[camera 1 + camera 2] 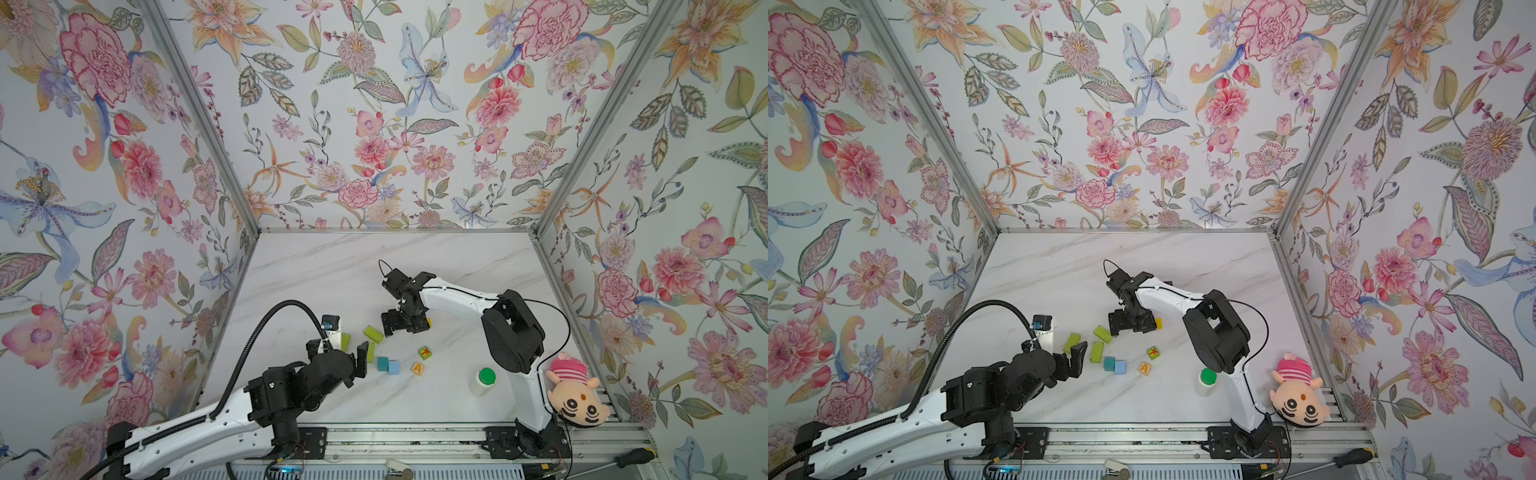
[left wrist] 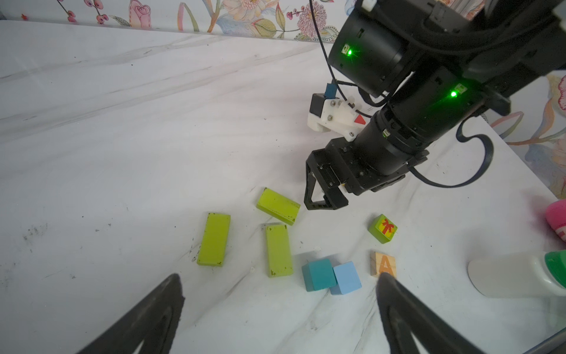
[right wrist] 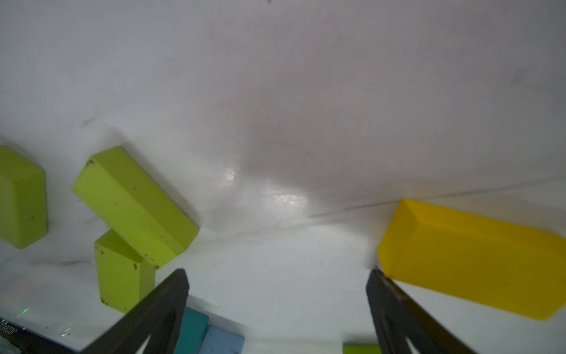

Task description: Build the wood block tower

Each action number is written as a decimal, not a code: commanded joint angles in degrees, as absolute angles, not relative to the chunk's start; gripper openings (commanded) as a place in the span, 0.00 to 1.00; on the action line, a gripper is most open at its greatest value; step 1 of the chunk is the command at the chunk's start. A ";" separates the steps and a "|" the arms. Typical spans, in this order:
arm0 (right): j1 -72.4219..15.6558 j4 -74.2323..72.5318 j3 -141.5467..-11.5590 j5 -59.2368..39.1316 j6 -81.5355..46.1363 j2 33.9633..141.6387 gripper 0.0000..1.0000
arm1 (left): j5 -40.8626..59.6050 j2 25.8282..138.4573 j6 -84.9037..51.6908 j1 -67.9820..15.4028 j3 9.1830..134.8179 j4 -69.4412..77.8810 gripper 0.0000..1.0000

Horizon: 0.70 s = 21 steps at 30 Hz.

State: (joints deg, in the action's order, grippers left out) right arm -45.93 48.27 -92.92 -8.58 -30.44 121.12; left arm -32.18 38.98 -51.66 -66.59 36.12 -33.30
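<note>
Right wrist view shows the yellow block (image 3: 471, 260) plainly.

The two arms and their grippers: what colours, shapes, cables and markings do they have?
Both the left arm and the right arm have white links and black joints. A ribbed black hose runs along the left arm; a thin black cable along the right one. The left gripper and right gripper have black, tapering fingers. Green lights glow on the right arm's joints.

Orange "A" on tan cube (image 2: 383, 264)
</note>
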 commanded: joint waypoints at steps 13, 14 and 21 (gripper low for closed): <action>-40.77 48.78 -99.15 -11.64 -26.26 122.39 0.93 | -35.69 42.10 -49.20 -65.54 38.96 -32.96 0.99; -40.38 48.78 -99.44 -11.82 -26.11 122.28 0.93 | -35.72 42.42 -48.92 -65.55 38.98 -32.58 0.99; -37.46 49.87 -100.31 -11.99 -23.20 120.51 0.93 | -35.26 45.27 -47.12 -64.55 39.20 -28.75 0.99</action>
